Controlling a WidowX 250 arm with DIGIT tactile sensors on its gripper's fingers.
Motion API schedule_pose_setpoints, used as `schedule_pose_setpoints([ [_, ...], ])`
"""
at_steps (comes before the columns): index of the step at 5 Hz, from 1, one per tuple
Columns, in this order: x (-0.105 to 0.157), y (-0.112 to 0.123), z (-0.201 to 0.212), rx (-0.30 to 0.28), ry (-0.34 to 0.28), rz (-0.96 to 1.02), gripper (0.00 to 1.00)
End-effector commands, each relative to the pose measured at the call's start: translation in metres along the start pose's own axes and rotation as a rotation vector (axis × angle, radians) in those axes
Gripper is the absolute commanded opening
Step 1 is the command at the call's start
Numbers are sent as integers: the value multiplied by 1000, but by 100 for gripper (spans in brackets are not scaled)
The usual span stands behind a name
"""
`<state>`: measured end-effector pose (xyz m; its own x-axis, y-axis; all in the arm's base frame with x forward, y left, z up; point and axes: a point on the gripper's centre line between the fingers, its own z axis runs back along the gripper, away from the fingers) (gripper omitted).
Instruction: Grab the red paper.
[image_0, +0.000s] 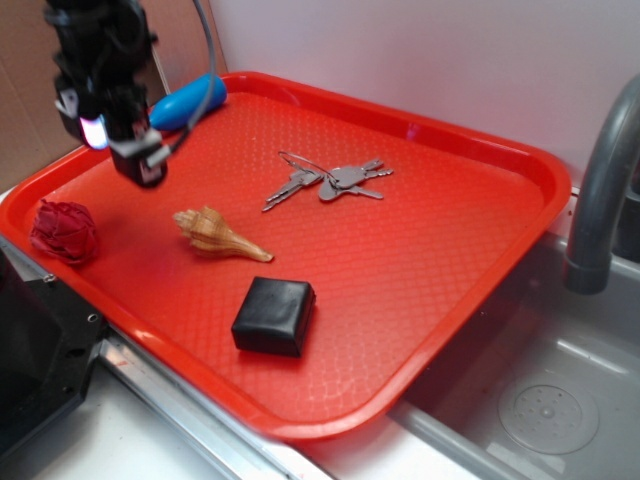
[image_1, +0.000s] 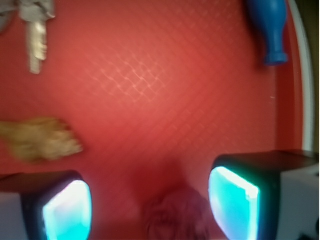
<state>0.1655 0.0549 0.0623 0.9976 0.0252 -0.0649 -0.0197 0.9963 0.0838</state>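
Gripper (image_1: 150, 207) is hovering with jaws spread wide above tray (image_0: 480, 250); blurred red paper (image_1: 175, 215) seemingly sitting between fingers (image_1: 67, 212), untouched.

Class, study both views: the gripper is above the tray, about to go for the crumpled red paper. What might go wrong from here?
1. The red paper sits by the tray's rim, so a descending finger may strike the rim.
2. In the wrist view the paper lies at the frame's bottom edge, not centred in the open gripper; closing now may only clip it.
3. It is light and crumpled, so a nudge might roll it toward the seashell.
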Motion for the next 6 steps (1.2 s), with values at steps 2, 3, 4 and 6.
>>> schedule_pose_setpoints([
  [2, -16, 0, 5, -35, -31, -30, 100],
  [3, -37, 1, 21, -23, -82, -44, 100],
  [4, -53, 11, 7, 5, -40, -29, 100],
  [6, -65, 15, -24, 33, 44, -32, 100],
])
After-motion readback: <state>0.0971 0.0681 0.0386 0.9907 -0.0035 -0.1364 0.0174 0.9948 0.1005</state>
